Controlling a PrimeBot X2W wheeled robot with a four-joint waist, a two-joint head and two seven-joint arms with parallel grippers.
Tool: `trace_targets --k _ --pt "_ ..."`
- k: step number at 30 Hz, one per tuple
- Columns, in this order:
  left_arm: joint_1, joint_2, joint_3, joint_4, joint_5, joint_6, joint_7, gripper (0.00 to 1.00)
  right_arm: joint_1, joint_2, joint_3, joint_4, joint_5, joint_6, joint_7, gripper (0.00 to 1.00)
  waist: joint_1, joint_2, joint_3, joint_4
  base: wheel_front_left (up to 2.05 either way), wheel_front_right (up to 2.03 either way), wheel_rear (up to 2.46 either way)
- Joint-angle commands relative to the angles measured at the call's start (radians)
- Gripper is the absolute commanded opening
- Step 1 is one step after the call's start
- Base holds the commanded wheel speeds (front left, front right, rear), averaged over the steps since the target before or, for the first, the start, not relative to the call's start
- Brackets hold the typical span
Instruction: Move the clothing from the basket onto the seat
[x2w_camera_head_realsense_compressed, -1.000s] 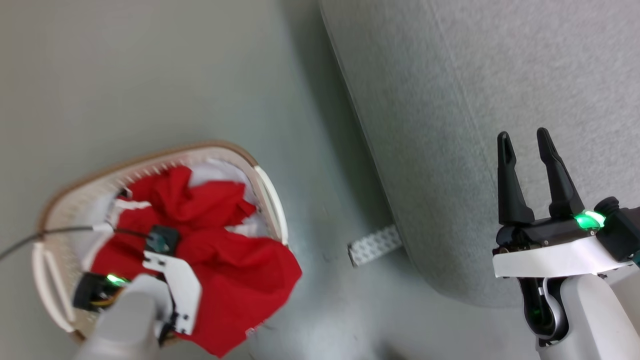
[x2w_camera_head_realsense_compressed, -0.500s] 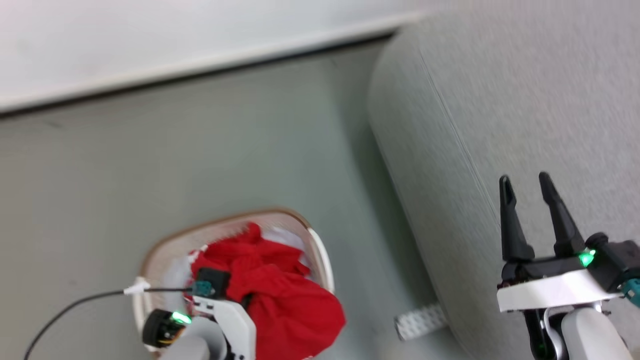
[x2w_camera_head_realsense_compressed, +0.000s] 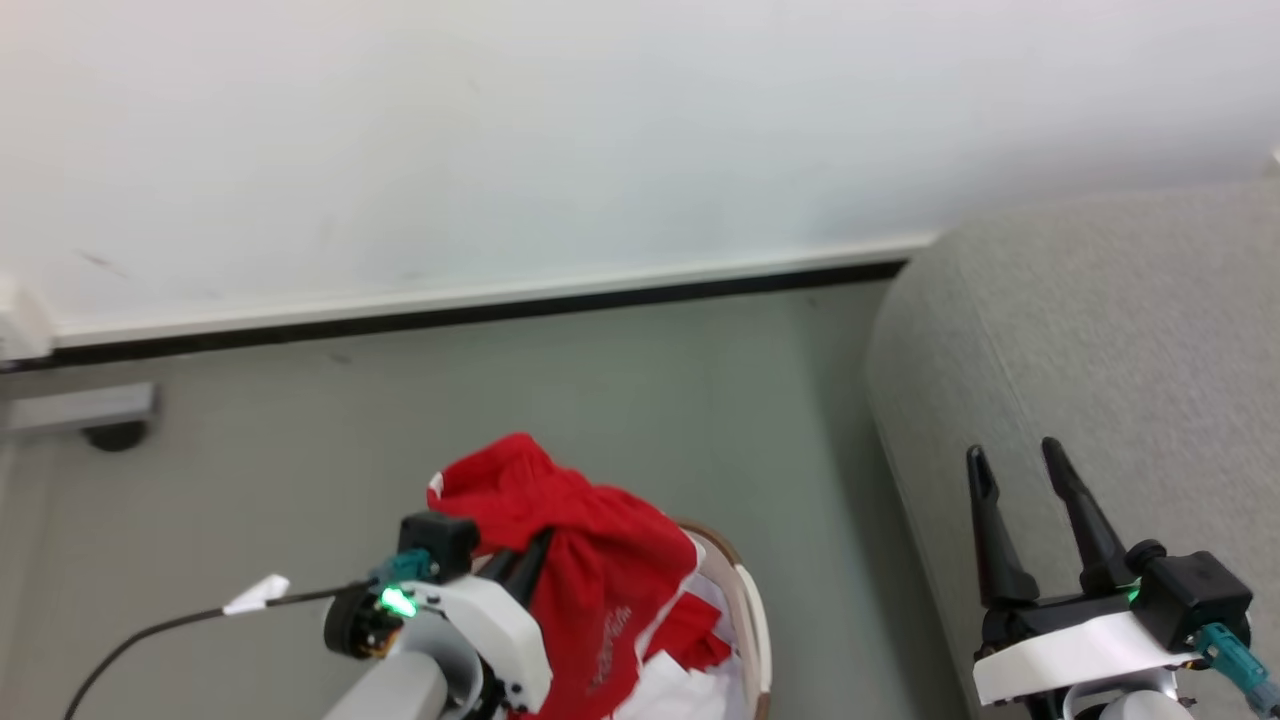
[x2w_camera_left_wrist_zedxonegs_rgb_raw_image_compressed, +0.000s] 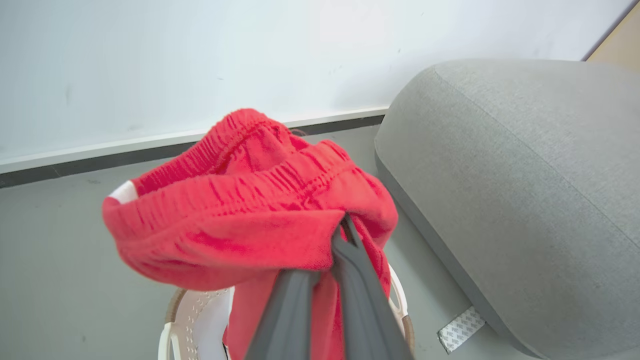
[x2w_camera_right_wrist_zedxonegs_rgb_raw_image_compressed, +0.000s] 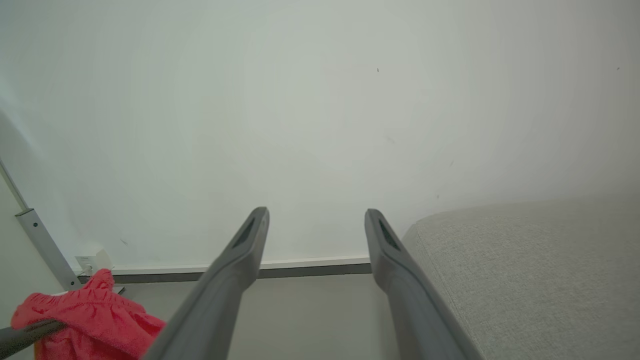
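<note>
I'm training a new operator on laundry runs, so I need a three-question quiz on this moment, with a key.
1. True or false: the left gripper is shut on the red garment.
2. Multiple choice: the right gripper is A) open and empty, B) shut on fabric, C) shut on nothing.
3. Short answer: in the head view, on which side of the basket does the seat stand?
Key: 1 true; 2 A; 3 right.
</note>
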Motion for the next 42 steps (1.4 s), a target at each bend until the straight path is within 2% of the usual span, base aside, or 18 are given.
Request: trace_targets --k 1,14,29,36,42 --pt "0.006 0.011 0.003 -0.008 -0.007 0.002 -0.003 0.00 0.010 -0.003 0.001 0.002 0.003 -0.002 0.001 1.00 0.0002 0.0000 -0.038 0.038 0.00 0.00 0.00" --pt "-0.018 0.038 0.079 -0.316 0.038 0.023 -0.003 0.00 0.034 -0.003 0.082 0.009 0.024 -0.002 0.001 1.00 0.0002 0.0000 -0.088 0.081 0.00 0.00 0.00" --pt "0.001 0.044 0.076 -0.458 0.009 0.043 0.029 0.00 0.033 -0.003 0.173 0.025 0.025 -0.002 0.001 1.00 0.0002 0.0000 -0.101 0.086 0.00 0.00 0.00" --pt "0.003 0.040 0.061 -0.501 0.016 0.056 0.044 0.00 0.006 -0.009 0.316 0.063 -0.006 -0.002 0.001 1.00 0.0002 0.0000 -0.110 0.095 0.00 0.00 0.00" --pt "0.006 0.019 0.035 -0.543 0.014 0.057 0.063 0.00 -0.046 -0.007 0.443 0.151 0.033 -0.002 0.001 1.00 0.0002 0.0000 -0.118 0.120 0.00 0.00 0.00"
